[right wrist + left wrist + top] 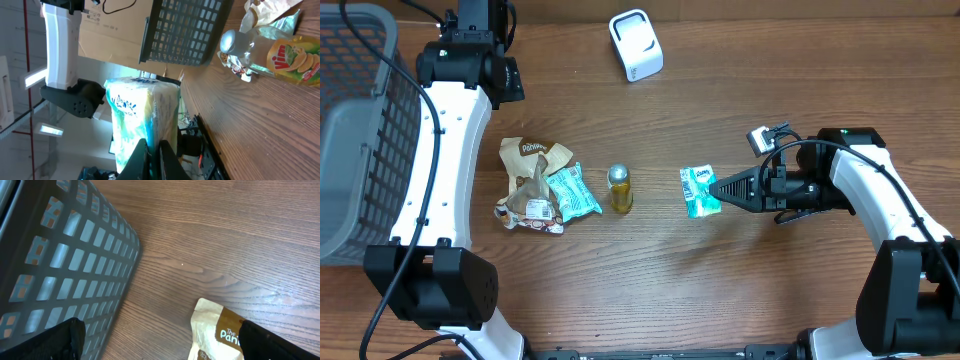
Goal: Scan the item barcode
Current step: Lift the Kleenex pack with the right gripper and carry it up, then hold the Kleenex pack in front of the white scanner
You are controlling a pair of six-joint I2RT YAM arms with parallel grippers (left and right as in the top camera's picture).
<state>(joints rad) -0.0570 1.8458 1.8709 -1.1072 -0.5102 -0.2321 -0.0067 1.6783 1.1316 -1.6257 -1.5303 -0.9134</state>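
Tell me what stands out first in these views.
The right gripper is shut on a small teal-and-white packet, just right of the table's middle. To its left lie a yellow bottle and a cluster of crumpled snack bags. A white scanner sits near the far edge, and a grey basket fills the left side.

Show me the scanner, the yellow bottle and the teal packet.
scanner [636,45], overhead view, middle of its white top.
yellow bottle [621,195], overhead view, on its body.
teal packet [698,191], overhead view, centre of the wrapper.
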